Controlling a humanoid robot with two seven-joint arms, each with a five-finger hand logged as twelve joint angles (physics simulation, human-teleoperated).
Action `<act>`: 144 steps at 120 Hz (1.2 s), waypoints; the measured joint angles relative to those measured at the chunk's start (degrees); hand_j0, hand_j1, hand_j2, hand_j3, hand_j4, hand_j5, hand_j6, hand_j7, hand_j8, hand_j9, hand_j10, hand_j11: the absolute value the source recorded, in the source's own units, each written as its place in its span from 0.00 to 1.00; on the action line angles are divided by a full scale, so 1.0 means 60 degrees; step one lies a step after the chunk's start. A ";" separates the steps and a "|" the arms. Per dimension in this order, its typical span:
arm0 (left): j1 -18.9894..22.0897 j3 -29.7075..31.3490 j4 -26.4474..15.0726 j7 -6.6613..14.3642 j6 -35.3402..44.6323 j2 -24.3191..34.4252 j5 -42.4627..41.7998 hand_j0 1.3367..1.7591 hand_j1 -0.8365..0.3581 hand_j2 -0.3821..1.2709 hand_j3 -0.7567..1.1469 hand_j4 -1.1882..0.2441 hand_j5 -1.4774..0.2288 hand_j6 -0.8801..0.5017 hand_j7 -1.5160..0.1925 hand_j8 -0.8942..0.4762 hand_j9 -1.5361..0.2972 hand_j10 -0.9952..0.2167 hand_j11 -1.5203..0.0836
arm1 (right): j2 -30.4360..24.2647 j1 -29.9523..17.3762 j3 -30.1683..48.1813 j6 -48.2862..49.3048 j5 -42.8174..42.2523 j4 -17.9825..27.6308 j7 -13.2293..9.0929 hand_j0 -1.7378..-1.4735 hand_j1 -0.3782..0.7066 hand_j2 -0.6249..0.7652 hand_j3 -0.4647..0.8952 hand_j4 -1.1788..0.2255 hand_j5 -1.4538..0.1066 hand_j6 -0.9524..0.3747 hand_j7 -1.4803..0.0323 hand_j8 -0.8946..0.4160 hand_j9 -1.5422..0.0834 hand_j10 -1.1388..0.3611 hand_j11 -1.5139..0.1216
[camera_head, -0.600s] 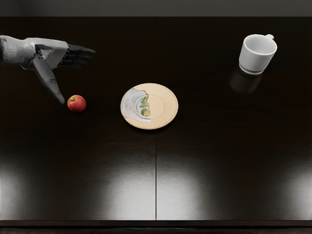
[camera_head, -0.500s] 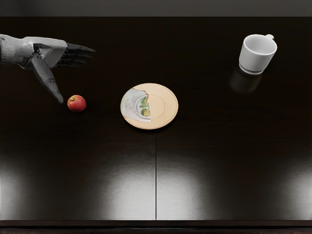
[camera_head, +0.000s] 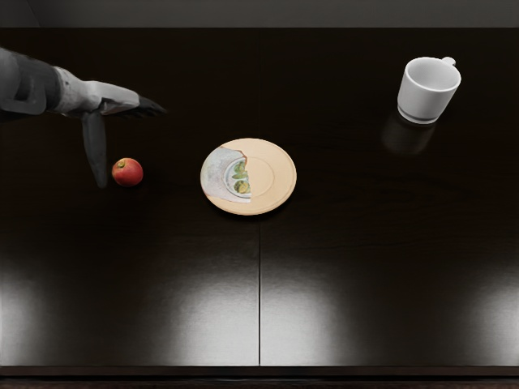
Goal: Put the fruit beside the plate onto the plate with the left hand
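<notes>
Apple: on the dark table, left of frame centre, near the plate but not on it.
My left hand: upper left of frame, fingers stretched open and empty, thumb hanging down just left of the apple, which I judge leaves room to close around it.

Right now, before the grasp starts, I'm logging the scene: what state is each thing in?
Left hand: open, fingers extended, holding nothing, up and left of the apple.
Apple: on the table, left of the plate, not grasped.
Plate: flat on the table, no apple on it.
Cup: upright, far right, apart from the plate.
</notes>
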 joint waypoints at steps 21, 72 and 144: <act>0.0363 0.0732 -0.0658 0.0040 0.1624 -0.0253 0.2475 0.76 0.97 0.23 0.40 0.81 0.85 0.62 0.87 0.63 0.82 0.80 0.93 | 0.0000 0.0009 0.0001 -0.0048 0.0000 -0.0010 0.0000 0.30 0.03 0.45 0.34 0.84 0.93 0.72 0.98 0.68 0.95 0.76 0.93; 0.1429 0.1693 -0.0128 0.0049 0.3572 -0.1503 0.4616 0.76 0.86 0.25 0.40 0.74 0.77 0.54 0.79 0.55 0.75 0.71 0.84 | 0.0000 0.0015 0.0001 -0.0064 0.0000 -0.0011 0.0000 0.30 0.03 0.45 0.34 0.84 0.93 0.72 0.98 0.68 0.95 0.76 0.93; 0.1450 0.2331 0.1022 0.0049 0.3982 -0.2040 0.4934 0.76 0.80 0.26 0.40 0.69 0.72 0.50 0.74 0.51 0.70 0.66 0.79 | 0.0000 0.0015 0.0005 -0.0064 0.0000 -0.0011 0.0000 0.30 0.03 0.45 0.34 0.84 0.93 0.72 0.98 0.68 0.95 0.76 0.93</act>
